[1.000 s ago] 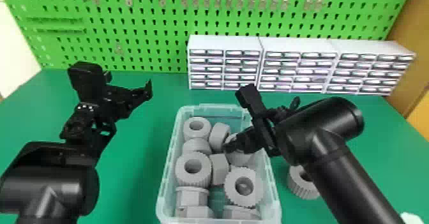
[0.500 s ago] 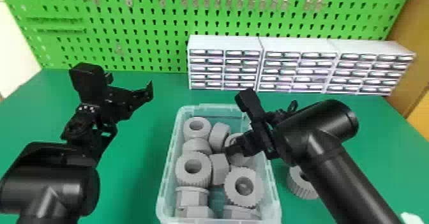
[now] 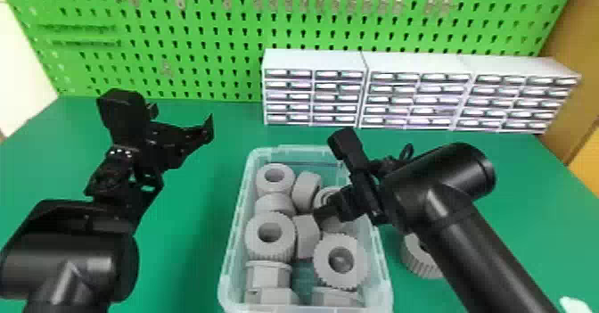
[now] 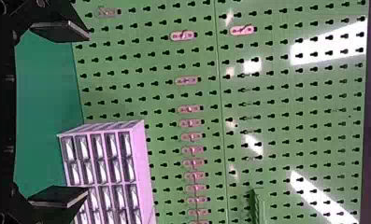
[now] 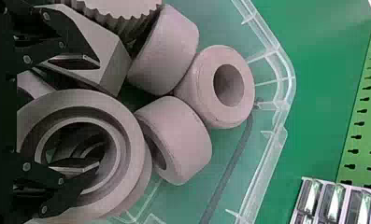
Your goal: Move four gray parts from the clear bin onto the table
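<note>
Two grippers; your list runs outward from the working one.

- R gripper (image 5: 95, 114): centre-right of head view, down in bin. Fingers wide, nothing clamped. One finger sits over the hole of a wide ring (image 5: 131, 140), the other outside its wall; prob. so your close pinches that wall.
- Hex block (image 5: 115, 70): beside outer finger, tight fit; may snag or shift on your close.
- Gray parts (image 3: 270, 249): loose pile, mixed lie, some hole-up, some on edge; looks tipped in, not sorted.
- Clear bin (image 3: 232, 227): lower centre of frame, within R arm's reach.
- Ribbed part (image 3: 419, 258): on table, lower right, just beside bin, partly behind R arm. Reads as 1 of your 4 out; approx. three to go.
- L gripper (image 4: 87, 113): left of head view, fingers wide, empty, held off bin, presumably to give you room.
- Table (image 3: 187, 263): green, flat.
- Drawer units (image 3: 414, 67): white, upper right, backed up near pegboard (image 3: 200, 35), green, w/ clips, across top.
</note>
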{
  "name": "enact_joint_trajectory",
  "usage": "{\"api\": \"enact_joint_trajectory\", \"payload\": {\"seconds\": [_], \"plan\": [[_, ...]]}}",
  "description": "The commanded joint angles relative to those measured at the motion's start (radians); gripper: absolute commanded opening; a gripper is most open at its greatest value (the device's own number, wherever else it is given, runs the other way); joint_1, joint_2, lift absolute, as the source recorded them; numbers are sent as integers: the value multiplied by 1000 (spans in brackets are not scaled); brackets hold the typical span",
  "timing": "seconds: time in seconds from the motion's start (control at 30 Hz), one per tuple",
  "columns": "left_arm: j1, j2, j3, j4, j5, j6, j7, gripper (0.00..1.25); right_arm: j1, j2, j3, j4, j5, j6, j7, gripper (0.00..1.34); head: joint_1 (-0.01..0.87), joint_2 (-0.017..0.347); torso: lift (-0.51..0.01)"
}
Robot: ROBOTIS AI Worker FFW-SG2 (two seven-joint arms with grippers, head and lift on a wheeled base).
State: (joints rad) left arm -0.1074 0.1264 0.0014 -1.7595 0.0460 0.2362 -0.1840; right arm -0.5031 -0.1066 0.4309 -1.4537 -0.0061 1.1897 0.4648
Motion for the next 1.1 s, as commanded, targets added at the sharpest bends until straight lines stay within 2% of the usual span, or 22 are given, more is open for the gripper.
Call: {"api": "enact_joint_trajectory", "payload": {"seconds": [0.0, 0.53, 0.7, 0.8, 0.97, 1.07], "plan": [[0, -1, -1, 0, 0, 0, 0, 1126, -5, 1, -1, 3, 6, -5, 0, 821, 678, 34, -50], [0, -1, 0, 3, 0, 0, -2, 1126, -6, 2, 2, 23, 12, -8, 0, 784, 678, 34, -50], [0, -1, 0, 3, 0, 0, -3, 1126, -6, 2, 3, 26, 12, -8, 0, 732, 678, 34, -50], [0, -1, 2, 3, 0, 0, -3, 1126, -8, 2, 8, 26, 17, -8, 0, 624, 678, 34, -50], [2, -1, 3, 3, 2, 0, -6, 1126, -17, 4, 28, 26, 40, -7, 0, 341, 678, 34, -50], [0, -1, 3, 3, 2, 0, -8, 1126, -17, 5, 31, 23, 49, -8, 0, 316, 678, 34, -50]]}}
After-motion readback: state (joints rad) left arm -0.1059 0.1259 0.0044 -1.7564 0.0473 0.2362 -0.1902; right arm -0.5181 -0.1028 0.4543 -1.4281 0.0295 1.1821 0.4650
